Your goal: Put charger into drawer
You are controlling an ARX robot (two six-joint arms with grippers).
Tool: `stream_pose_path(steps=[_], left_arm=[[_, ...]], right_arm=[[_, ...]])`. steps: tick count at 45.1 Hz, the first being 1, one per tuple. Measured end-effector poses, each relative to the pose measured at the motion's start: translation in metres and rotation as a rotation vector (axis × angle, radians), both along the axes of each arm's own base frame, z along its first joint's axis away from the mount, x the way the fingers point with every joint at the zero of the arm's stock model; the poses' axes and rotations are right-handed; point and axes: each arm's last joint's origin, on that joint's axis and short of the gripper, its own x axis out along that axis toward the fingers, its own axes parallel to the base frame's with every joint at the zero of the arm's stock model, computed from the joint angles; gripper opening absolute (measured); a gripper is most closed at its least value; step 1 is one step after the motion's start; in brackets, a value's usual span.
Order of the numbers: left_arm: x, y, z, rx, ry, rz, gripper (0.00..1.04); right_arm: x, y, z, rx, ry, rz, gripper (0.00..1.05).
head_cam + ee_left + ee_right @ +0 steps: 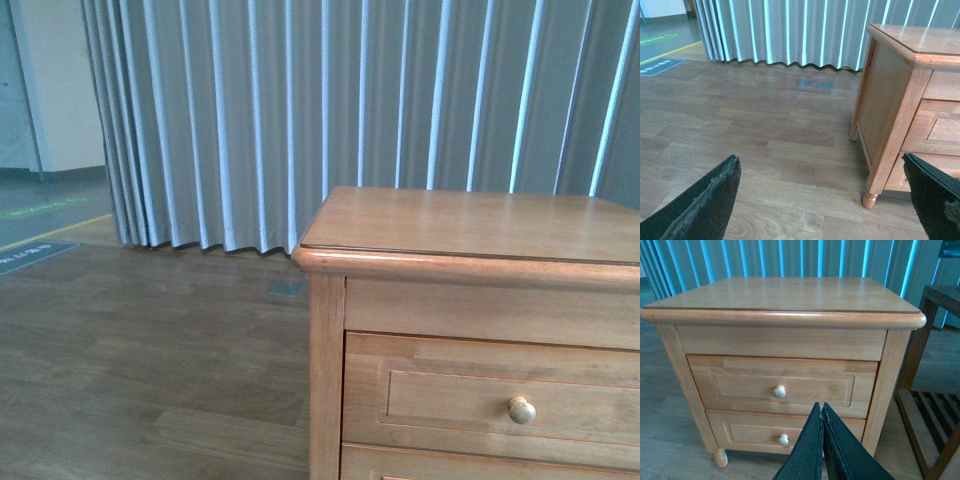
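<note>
My right claw [821, 412] is pressed together, its two dark fingers meeting with nothing between them, and it points at the front of the wooden nightstand [785, 295] just below the upper drawer [782, 385]. My left claw [822, 200] is spread wide and empty over bare plank floor [765, 125], off the cabinet's left side, well apart from any drawer front.

The upper drawer is fully closed, its round pale knob [779, 391] just above and left of my right fingertips; I judge that arm is lined up to reach the knob, since the drawer must be pulled out first. The lower drawer [785, 432] is closed too. A dark slatted shelf [927, 425] stands just right of the cabinet, and pleated grey curtains [300, 110] hang beyond.

The charger shows in none of the views, so I cannot tell where it lies. The cabinet top looks bare.
</note>
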Motion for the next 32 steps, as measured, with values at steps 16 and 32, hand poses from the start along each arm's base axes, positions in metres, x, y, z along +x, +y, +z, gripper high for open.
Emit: stream_pose_path(steps=[16, 32], left_arm=[[0.000, 0.000, 0.000, 0.000, 0.000, 0.000, 0.99], [0.000, 0.000, 0.000, 0.000, 0.000, 0.000, 0.99]], right_arm=[[-0.007, 0.000, -0.001, 0.000, -0.001, 0.000, 0.02], [-0.019, 0.000, -0.004, 0.000, 0.005, 0.000, 0.02]])
